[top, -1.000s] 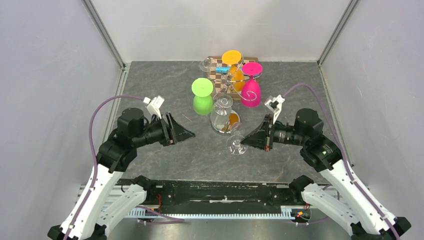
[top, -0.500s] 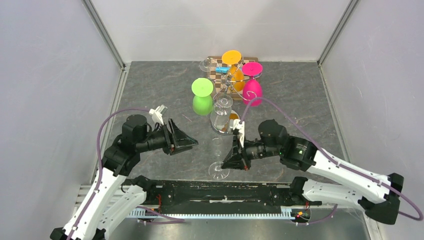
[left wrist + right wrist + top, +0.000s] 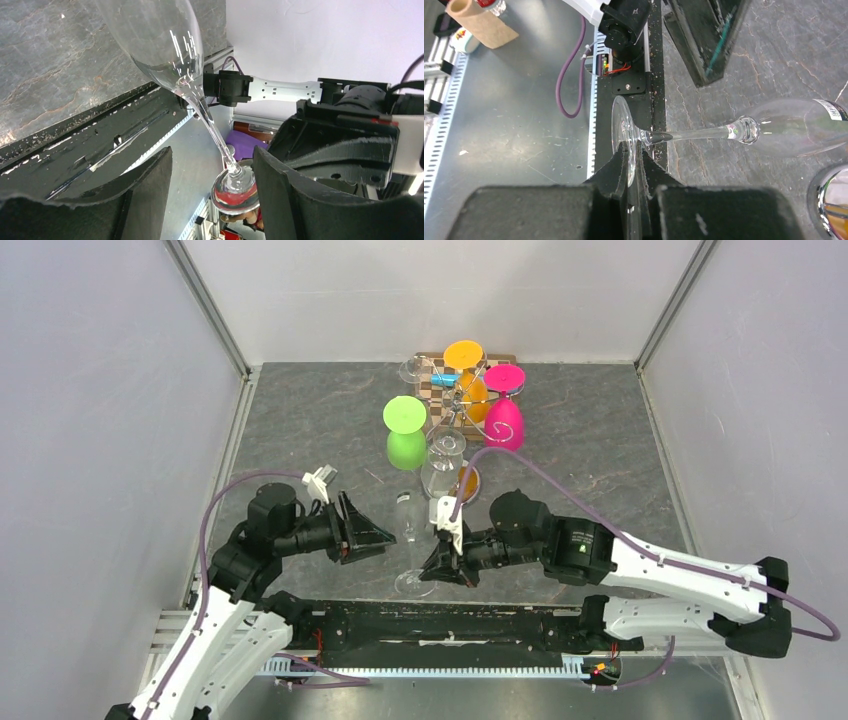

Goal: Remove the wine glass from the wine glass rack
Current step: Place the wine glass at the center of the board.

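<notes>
Wine glass (image 3: pixel 408 530) is now off the wine glass rack (image 3: pixel 466 480). A second ago its foot was right of the table's middle. Now it hangs at the near edge, left of middle, with the bowl pointing toward the far edge and the stem close to level. The right gripper (image 3: pixel 428 575) is pressed together on the rim of the foot, which shows plainly in its wrist view. That arm has swung in from the right side and lies along the near edge. The left gripper (image 3: pixel 380 535) has drawn closer to the near edge. Its fingers are spread but still short of the stem, apparently not touching it.

Judging by this, the removal itself is done. What is left is a handover or setting the glass down.

The foot sits over the black rail (image 3: pixel 500 615) at the near edge, so there is little room that way. The bowl is near the rack's round base, and the green glass (image 3: pixel 405 445), pink glass (image 3: pixel 503 425) and orange glass (image 3: pixel 470 390) hang around the rack toward the far edge. Going back in that direction risks a knock. The table (image 3: pixel 320 420) shows bare surface toward the far-left corner and along the right edge. The left arm takes up the near-left corner.
</notes>
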Controlling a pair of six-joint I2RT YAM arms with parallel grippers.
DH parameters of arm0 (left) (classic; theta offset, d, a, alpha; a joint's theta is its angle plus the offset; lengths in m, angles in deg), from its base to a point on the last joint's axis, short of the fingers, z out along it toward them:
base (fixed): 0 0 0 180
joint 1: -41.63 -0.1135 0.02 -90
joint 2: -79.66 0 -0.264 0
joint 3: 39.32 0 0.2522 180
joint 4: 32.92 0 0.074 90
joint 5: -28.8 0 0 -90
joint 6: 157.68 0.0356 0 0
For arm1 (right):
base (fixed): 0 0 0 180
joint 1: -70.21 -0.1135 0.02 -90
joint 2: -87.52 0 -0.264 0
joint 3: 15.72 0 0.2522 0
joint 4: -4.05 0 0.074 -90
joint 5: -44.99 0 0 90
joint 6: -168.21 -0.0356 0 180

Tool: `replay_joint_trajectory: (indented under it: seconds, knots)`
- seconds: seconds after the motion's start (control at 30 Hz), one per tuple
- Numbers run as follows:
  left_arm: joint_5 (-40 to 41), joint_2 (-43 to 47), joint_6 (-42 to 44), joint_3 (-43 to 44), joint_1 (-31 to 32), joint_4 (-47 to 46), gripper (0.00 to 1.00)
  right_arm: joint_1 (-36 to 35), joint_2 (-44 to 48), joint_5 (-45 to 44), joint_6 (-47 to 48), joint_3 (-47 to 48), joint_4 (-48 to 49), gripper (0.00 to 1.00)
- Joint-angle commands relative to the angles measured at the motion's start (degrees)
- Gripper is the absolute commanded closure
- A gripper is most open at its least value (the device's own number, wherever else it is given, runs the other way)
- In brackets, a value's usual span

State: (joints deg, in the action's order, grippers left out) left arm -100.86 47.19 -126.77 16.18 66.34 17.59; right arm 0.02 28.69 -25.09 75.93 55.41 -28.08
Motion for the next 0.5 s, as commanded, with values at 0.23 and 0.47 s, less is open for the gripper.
replay_joint_trajectory:
  seconds: [0.23, 0.47]
  knots:
    - [-5.53, 2.97, -6.66, -3.60, -0.36, -3.62, 0.33, -8.30, -1.94, -10.49, 12.59, 3.87, 9.81, 1.00]
    - [-6.75, 4.85, -7.63, -5.93, -0.28, -4.07, 0.33, -10.78, -3.50, -14.97, 15.12, 4.29, 12.67, 1.00]
